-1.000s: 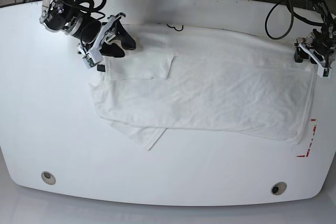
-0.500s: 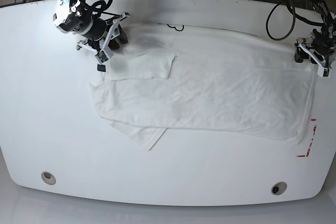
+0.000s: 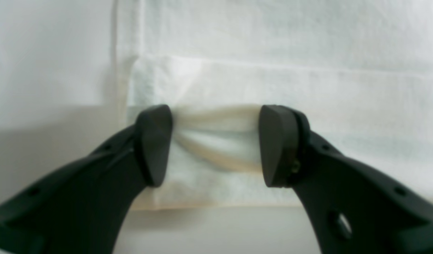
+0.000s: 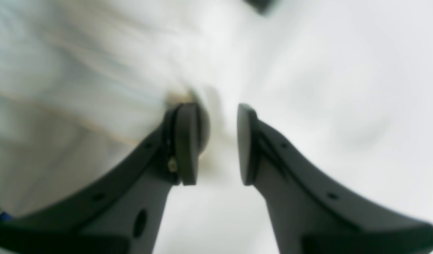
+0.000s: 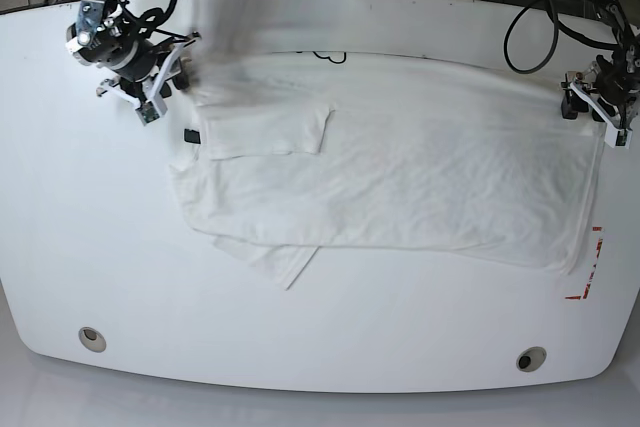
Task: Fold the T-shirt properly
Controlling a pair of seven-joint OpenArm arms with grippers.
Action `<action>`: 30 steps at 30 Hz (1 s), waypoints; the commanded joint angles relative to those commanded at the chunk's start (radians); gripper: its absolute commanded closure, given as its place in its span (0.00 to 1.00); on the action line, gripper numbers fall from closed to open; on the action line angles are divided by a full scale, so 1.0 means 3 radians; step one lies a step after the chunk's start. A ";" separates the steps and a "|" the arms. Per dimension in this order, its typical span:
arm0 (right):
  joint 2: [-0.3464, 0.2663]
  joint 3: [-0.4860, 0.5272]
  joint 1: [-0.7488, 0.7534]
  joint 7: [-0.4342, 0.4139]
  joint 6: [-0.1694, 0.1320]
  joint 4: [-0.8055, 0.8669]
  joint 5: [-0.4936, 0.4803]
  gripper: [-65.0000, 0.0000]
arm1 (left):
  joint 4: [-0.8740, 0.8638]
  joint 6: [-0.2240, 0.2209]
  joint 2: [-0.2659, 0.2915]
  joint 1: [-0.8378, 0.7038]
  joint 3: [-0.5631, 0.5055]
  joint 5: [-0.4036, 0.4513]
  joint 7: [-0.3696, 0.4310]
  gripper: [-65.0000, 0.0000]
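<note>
- white, rounded tabletop (image 5: 330,347) filled the base view, with dark cables trailing along its far edge and a red corner mark (image 5: 590,267) near the right side.
- the t-shirt (image 5: 400,177) lay spread flat across the middle of the table, one sleeve (image 5: 265,127) turned in over the body at the view's left, another corner poking out at the lower left.
- the left gripper (image 3: 215,144) sat at the hem end on the base view's right; its jaws stood partly apart with a bunched ridge of cloth between them, both pads touching fabric, so it looked to be pinching the hem, though how firm the hold was could not be told.
- the right gripper (image 4: 213,141) was at the collar end, on the base view's left; its jaws stood narrowly apart and appeared to hold nothing, one finger beside the cloth edge. that wrist view was blurred.
- judged from the layout, the fold was at an early stage: a sleeve tucked, the long body not yet doubled.
- the next move likely called for the right gripper to secure an edge at its end to match the left's pinch, then both lifting together evenly so the cloth would not skew.
</note>
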State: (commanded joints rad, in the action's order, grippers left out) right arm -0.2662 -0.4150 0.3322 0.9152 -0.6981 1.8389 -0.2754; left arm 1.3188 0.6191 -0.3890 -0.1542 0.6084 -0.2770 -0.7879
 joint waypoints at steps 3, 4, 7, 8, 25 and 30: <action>-0.0010 -0.0031 0.0005 0.0010 0.0000 0.0107 0.0000 0.74 | 0.0015 0.0010 0.0000 0.0010 0.0000 -0.0010 -0.0010 0.43; 0.0005 -0.0031 0.0015 0.0010 0.0000 0.0174 0.0000 0.74 | 0.0041 0.0041 0.0005 0.0015 0.0000 -0.0010 -0.0015 0.43; 0.0041 -0.0036 0.0102 0.0087 0.0000 0.0363 -0.0005 0.64 | 0.0159 0.0199 0.0005 0.0015 0.0005 -0.0010 -0.0015 0.43; 0.0056 -0.0036 0.0113 0.0107 0.0000 0.0389 -0.0005 0.61 | 0.0179 0.0225 0.0010 0.0010 0.0005 -0.0010 -0.0020 0.43; 0.0435 -0.0051 0.0123 0.0159 0.0000 0.0455 0.0026 0.12 | 0.0660 0.0263 0.0010 0.0010 0.0169 -0.0414 -0.0312 0.43; 0.0435 -0.0046 0.0123 0.0005 0.0000 0.0271 0.0026 0.12 | 0.0747 0.0263 0.0010 0.0015 0.0373 -0.0430 -0.0389 0.43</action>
State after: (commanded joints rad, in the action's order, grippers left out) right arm -0.1358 -0.4289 0.3690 0.9168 -0.6981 1.9202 -0.2677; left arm 1.5428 0.6981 -0.3859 -0.1496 0.7204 -0.4058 -0.9045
